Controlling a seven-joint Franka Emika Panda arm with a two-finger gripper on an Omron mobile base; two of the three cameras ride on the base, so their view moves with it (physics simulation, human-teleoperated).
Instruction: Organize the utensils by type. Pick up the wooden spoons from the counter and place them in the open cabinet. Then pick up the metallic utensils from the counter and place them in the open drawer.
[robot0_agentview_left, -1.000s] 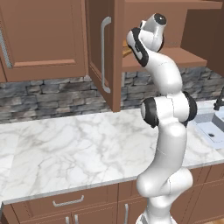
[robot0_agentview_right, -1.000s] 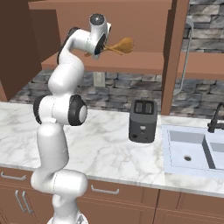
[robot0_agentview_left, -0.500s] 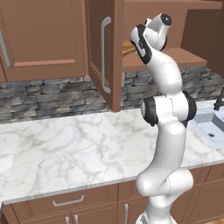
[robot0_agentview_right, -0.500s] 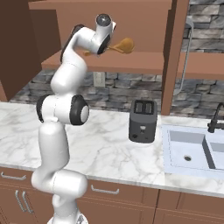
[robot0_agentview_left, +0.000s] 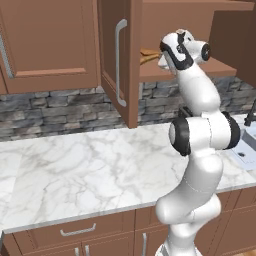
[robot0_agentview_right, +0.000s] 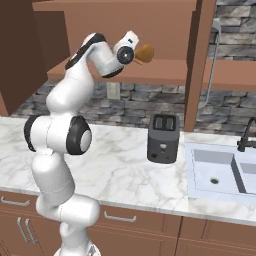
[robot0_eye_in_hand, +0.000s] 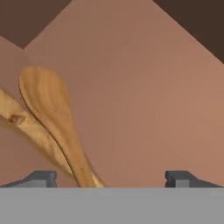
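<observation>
My gripper (robot0_eye_in_hand: 111, 179) is open, its dark fingertips (robot0_eye_in_hand: 41, 178) wide apart inside the open cabinet (robot0_agentview_left: 117, 60). A golden-brown wooden spoon (robot0_eye_in_hand: 46, 98) lies free on the shelf (robot0_agentview_right: 165, 67) just left of the gap between the jaws, its handle running down toward the view's bottom edge. A second wooden spoon (robot0_eye_in_hand: 19, 118) lies crossed under it at the left. From the right base view the spoon's round bowl (robot0_agentview_right: 145, 52) shows just past the gripper (robot0_agentview_right: 136, 54). From the left base view the gripper (robot0_agentview_left: 162, 52) sits at shelf height beside the spoons (robot0_agentview_left: 149, 55). Nothing is between the jaws.
A black toaster (robot0_agentview_right: 163, 138) stands on the white marble counter (robot0_agentview_right: 115, 165), with a sink (robot0_agentview_right: 220, 172) and dark faucet (robot0_agentview_right: 247, 135) to its right. The open cabinet door with its silver bar handle (robot0_agentview_left: 119, 55) juts out left of the arm. A closed wall cabinet (robot0_agentview_left: 45, 40) hangs further left.
The jaws have spread from partly closed to wide open, letting go of the wooden spoon, which now rests on the shelf. The hand has drawn back a little from it.
</observation>
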